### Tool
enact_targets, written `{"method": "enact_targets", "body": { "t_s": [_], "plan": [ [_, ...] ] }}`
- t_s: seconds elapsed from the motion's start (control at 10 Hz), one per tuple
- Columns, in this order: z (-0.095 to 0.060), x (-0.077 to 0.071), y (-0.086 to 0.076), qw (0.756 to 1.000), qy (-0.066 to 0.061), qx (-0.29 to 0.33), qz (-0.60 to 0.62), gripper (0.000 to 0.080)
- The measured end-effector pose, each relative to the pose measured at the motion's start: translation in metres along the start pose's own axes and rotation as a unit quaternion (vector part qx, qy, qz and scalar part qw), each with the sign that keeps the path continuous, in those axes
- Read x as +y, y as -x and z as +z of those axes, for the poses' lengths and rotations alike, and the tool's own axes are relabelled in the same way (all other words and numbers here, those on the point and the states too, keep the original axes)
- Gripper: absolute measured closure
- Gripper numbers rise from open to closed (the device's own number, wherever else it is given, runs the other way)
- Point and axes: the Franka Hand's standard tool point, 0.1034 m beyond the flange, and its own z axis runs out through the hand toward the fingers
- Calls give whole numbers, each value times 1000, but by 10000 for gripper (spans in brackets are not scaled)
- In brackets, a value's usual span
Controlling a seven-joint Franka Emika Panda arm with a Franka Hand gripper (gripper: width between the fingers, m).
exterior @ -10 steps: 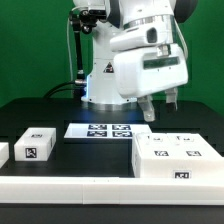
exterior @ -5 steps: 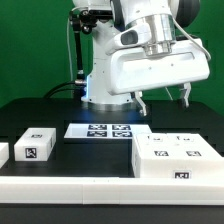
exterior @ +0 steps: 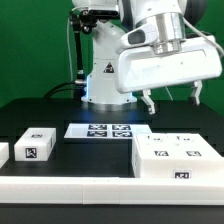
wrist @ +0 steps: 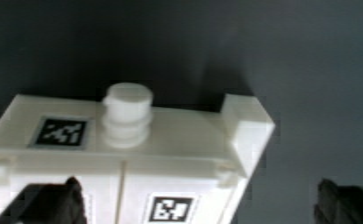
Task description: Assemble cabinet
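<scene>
Black table [exterior: 55,112] bears one cabinet [exterior: 176,156], two small blocks [exterior: 35,145].

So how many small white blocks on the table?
2: one small block at the exterior view's left of the marker board, a second block cut by that view's left edge. Others may be hidden.

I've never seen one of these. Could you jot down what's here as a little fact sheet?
cabinet: white tagged box, on the exterior view's right
gripper: open, empty, hanging above the cabinet
small white block: on the exterior view's left, apart from the cabinet
marker board: flat, between them, farther back
table: black
</scene>
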Motion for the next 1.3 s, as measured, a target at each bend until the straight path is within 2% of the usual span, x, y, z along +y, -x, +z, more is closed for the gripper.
{"method": "enact_targets", "body": {
  "t_s": [0.1,0.2,0.3,0.6,0.7,0.8,0.9,1.3],
  "plan": [
    [12,-9,26,1000,1,14,26,151],
    [18,-6,35,1000,4,-13,7,151],
    [15,-5,27,1000,4,-2,8,151],
    [17,-2,30,1000,5,-6,8,151],
    [21,3,32,999,10,-21,43,151],
    [21,4,24,998,16,-30,53,151],
    [23,27,21,999,28,-17,42,151],
    [25,26,24,998,27,-21,44,151]
  ]
}}
